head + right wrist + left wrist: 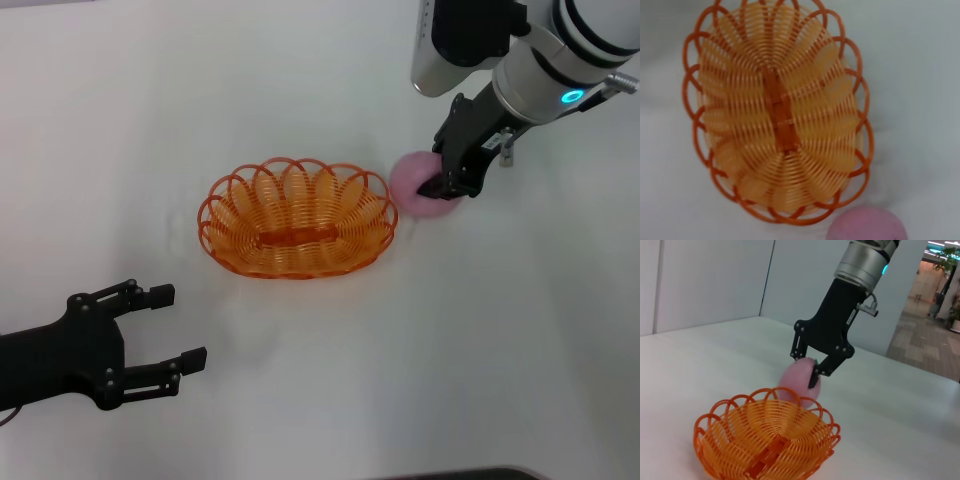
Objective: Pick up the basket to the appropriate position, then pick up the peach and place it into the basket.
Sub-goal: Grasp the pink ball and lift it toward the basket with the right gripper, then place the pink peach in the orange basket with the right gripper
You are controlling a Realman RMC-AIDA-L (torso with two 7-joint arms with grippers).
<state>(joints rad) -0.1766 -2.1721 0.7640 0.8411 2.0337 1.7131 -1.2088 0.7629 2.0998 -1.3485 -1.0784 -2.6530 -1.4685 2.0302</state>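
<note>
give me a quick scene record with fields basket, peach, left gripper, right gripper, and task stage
basket: orange basket on the white table, nothing inside
peach: pink peach just outside the basket's right end
left gripper: left gripper open, near the robot, apart from the basket
right gripper: right gripper closed on the peach
task stage: peach grasped, not yet in basket

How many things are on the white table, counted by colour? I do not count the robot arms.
Orange: 1, the basket, empty, on the table.
Pink: 1, the peach, beside the basket, with the right gripper shut on it.
Total: 2.
The left gripper is open, away from both.
</note>
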